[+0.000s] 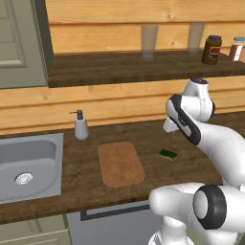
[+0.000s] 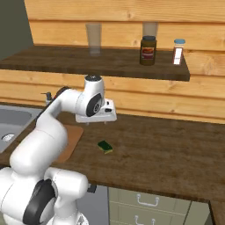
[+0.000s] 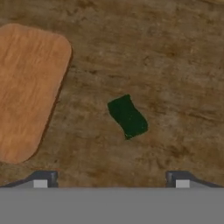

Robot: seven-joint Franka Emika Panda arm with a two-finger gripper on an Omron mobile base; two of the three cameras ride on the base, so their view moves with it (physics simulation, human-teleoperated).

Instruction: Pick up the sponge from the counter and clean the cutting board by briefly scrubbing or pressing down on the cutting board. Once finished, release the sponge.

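The sponge (image 1: 168,154) (image 2: 105,146) (image 3: 127,117), a small dark green block, lies on the dark wood counter (image 1: 143,136) (image 2: 167,149) (image 3: 166,65), just right of the cutting board. The cutting board (image 1: 120,163) (image 2: 72,136) (image 3: 28,87) is a light brown rectangle with rounded corners, lying flat. My gripper (image 2: 96,123) (image 3: 111,180) hangs well above the counter, pointing down over the sponge. It is open, its two tips set wide apart with nothing between them. In the hand view the sponge sits near the middle, the board at the left.
A grey sink (image 1: 28,165) (image 2: 9,118) is set into the counter left of the board, with a soap dispenser (image 1: 81,125) just right of its back corner. The upper shelf (image 1: 143,67) (image 2: 110,59) carries jars (image 1: 212,50) (image 2: 148,50) and glasses (image 1: 149,40). Bare counter extends right of the sponge.
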